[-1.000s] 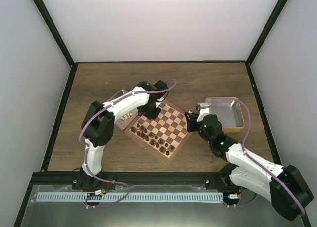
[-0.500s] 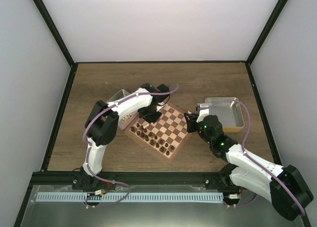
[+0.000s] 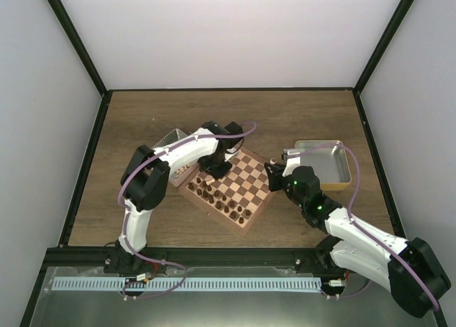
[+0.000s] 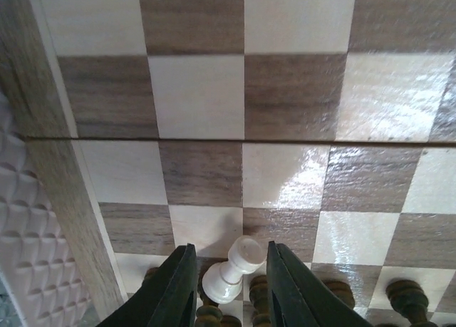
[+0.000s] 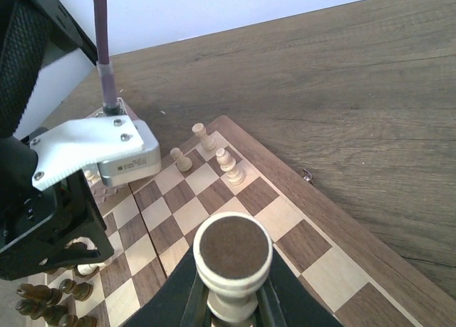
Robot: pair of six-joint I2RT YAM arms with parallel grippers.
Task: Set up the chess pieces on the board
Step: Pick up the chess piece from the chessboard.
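The board (image 3: 246, 174) lies at an angle in the middle of the table. My left gripper (image 4: 230, 250) hangs low over its near-left corner, open. A light chess piece (image 4: 229, 276) leans between its fingers with small gaps on both sides, among dark pieces (image 4: 406, 293). My right gripper (image 5: 231, 298) is shut on another light chess piece (image 5: 233, 259), whose brown felt base faces the camera, above the board's right side. Three light chess pieces (image 5: 229, 167) stand at the board's far corner.
A silver tray (image 3: 324, 163) sits right of the board. A second tray (image 3: 171, 145) holding light pieces is at the board's left, its dimpled floor (image 4: 28, 256) close beside my left fingers. Dark pieces (image 3: 214, 195) fill the near-left rows.
My left gripper's jaws have parted from the light piece after the arm shifted slightly toward the board's near-left rows. The right arm has not moved.
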